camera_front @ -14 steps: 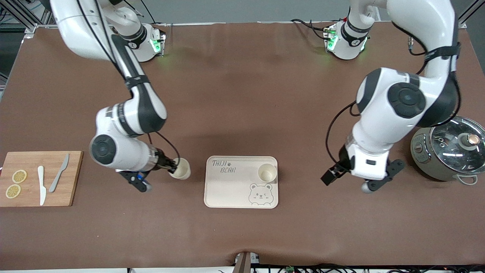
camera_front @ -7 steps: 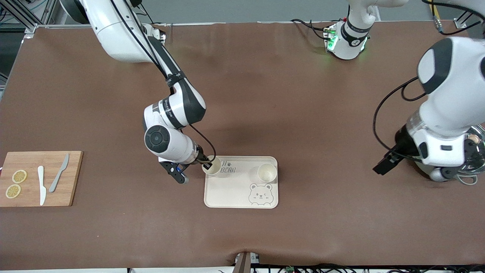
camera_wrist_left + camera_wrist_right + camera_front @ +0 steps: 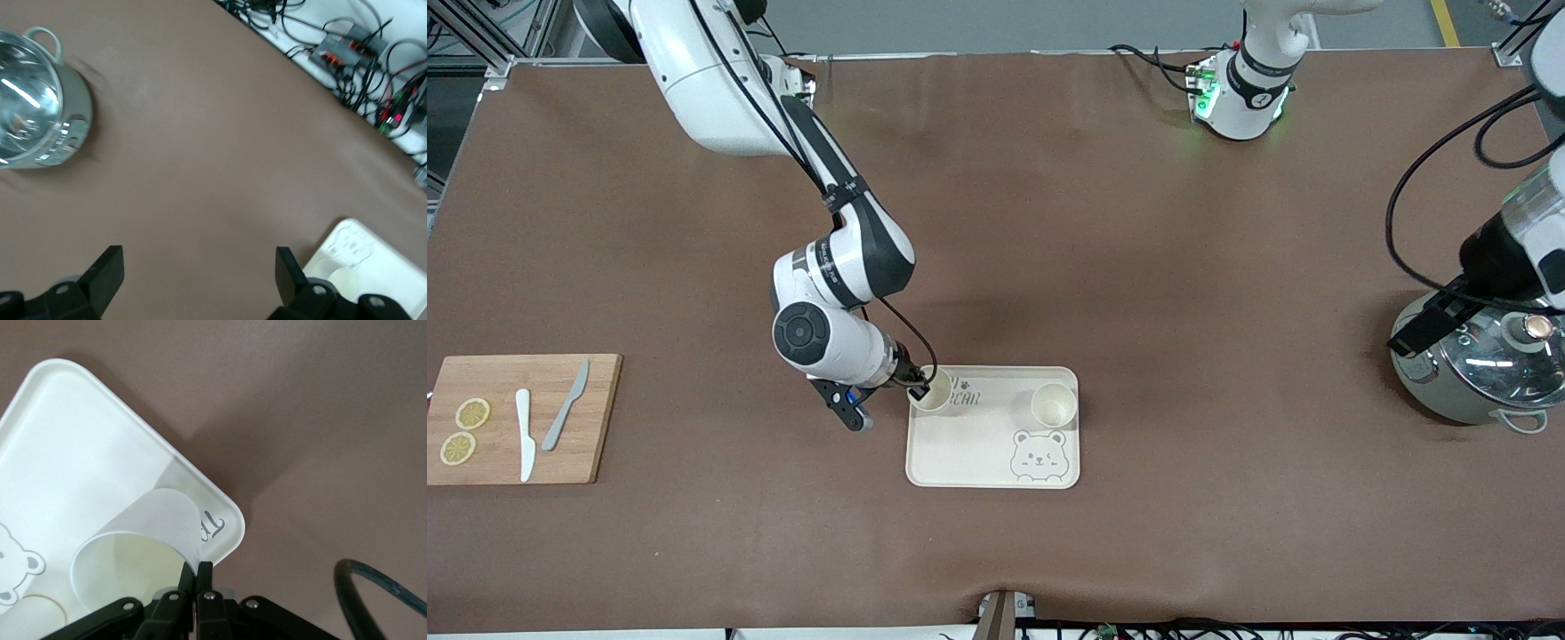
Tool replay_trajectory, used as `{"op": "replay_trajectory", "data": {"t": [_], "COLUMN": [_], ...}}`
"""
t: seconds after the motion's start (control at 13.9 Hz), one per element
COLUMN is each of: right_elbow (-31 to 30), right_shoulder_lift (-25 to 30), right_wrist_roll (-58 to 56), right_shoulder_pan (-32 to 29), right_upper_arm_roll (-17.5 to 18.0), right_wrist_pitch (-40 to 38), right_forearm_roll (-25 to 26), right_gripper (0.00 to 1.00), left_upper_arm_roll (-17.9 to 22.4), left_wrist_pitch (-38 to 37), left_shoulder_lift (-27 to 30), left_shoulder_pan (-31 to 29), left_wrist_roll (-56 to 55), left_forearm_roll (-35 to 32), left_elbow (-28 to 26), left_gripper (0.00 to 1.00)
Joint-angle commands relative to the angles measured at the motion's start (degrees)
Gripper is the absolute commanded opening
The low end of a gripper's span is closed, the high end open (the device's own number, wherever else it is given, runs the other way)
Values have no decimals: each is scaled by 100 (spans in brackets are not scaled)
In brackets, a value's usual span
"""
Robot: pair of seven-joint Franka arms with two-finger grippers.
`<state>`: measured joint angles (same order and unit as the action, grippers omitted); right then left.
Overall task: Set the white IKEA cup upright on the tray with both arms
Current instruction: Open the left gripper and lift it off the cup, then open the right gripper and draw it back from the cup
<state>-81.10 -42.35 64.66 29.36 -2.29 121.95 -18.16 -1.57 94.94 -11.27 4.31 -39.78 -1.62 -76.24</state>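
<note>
My right gripper (image 3: 919, 388) is shut on the rim of a white cup (image 3: 933, 391), mouth up, at the tray's (image 3: 969, 444) corner toward the right arm's end, over the lettering. In the right wrist view the fingertips (image 3: 205, 572) pinch the cup's wall (image 3: 143, 520) above the tray (image 3: 80, 447). I cannot tell if the cup rests on the tray. A second white cup (image 3: 1053, 405) stands upright on the tray beside the bear face. My left gripper (image 3: 198, 275) is open and empty, up above the table near the pot.
A steel pot with a glass lid (image 3: 1485, 369) stands at the left arm's end of the table and shows in the left wrist view (image 3: 33, 113). A wooden cutting board (image 3: 596, 444) with two knives and lemon slices lies at the right arm's end.
My right gripper carried the cup from beside the tray onto its corner and has settled slightly. My left arm has drawn away from the tray to above the pot.
</note>
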Motion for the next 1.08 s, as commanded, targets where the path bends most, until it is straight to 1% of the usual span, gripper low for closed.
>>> {"op": "replay_trajectory", "data": {"t": [0.0,0.07,0.22,0.29,0.36,0.43,0.57,0.65,0.79,0.93,1.01], "right_elbow": [182,182,191,191,182,182,199,269,366,838,1120], "right_shoulder_lift": [-204,-204,-213,-265,-292,-301,-283,-266,-196,-160,-151], "right_wrist_roll": [82,91,91,74,65,47,-180,-234,-234,-234,-260], "right_shoulder_pan": [44,44,35,35,44,35,218,237,141,132,114], "right_upper_arm_roll": [-26,-9,18,27,18,18,-8,-17,-9,-35,-122], "right_wrist_pitch": [13,13,13,22,57,57,48,13,-109,-652,-1038], "right_forearm_roll": [-144,-153,-153,-144,-144,-135,5,110,146,198,207], "right_gripper": [0,0,0,3,44,99,100,100,100,100,100], "left_upper_arm_roll": [-10,-10,139,157,201,227,228,228,228,184,184], "left_wrist_pitch": [-396,-510,-992,-1090,-1143,-1144,-1135,-1126,-1092,-1013,-899], "left_shoulder_lift": [361,458,660,757,889,1020,1214,1328,1382,1478,1548], "left_shoulder_pan": [-184,-202,-194,-168,-159,-141,-123,-132,-115,-71,-45], "left_wrist_roll": [959,1338,1936,2261,2508,2710,3001,3098,3283,3284,3284], "left_forearm_roll": [-119,-110,-84,-75,-49,-31,-31,-14,-5,-31,-49], "left_elbow": [-163,-189,-207,-259,-373,-530,-759,-891,-1024,-1129,-1286], "left_gripper": [100,100,100,100,100,100,100,100,100,100,100]}}
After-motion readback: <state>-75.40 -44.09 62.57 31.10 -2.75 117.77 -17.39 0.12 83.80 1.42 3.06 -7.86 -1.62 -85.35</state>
